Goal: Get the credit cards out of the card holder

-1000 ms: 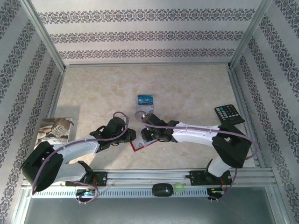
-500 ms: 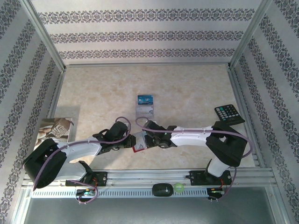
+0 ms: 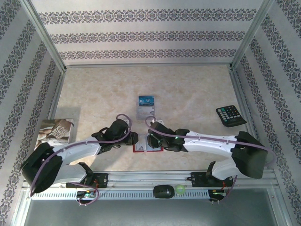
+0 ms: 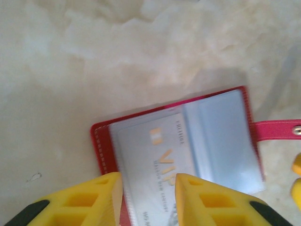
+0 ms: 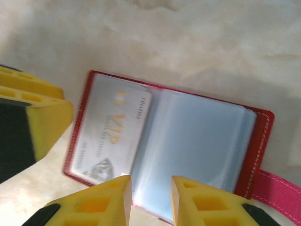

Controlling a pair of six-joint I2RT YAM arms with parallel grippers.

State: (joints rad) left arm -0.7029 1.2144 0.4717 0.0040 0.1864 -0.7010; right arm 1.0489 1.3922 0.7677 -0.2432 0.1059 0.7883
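- Left fingers (image 4: 106, 193), narrowly parted and gripping nothing, hover over the open red wallet (image 4: 221, 136), its silver card (image 4: 150, 150) showing between them.
- Right fingers (image 5: 115, 195), equally narrow and empty, hover opposite.

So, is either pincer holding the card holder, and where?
Apparently nothing is held: the left pincer and right pincer both stand parted above the card holder, which lies open on the table.

We see card holder (image 4: 106, 143) open on counter (image 4: 94, 56) | silver card (image 4: 155, 157) in clear sleeve | our fingers (image 4: 89, 200) parted astride it
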